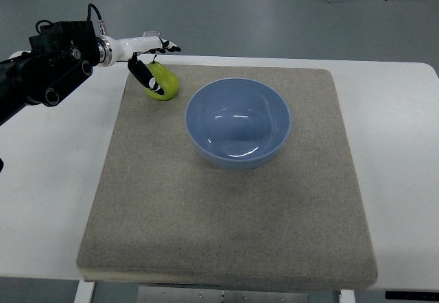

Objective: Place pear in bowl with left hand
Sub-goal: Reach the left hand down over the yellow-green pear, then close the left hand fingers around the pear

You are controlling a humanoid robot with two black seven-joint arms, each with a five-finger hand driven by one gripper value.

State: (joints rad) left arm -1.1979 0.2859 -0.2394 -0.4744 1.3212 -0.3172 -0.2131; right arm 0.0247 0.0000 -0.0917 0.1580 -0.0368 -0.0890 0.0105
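A white worktop carries a grey felt mat. The round blue plastic bowl sits mid-mat. At its ten o'clock, the left robot hand has fingers loosely spread over the small green pear lying on the mat.

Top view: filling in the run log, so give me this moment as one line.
left robot hand: at pear, grasp unclear | pear: on mat, left of bowl | bowl: empty | right: unseen
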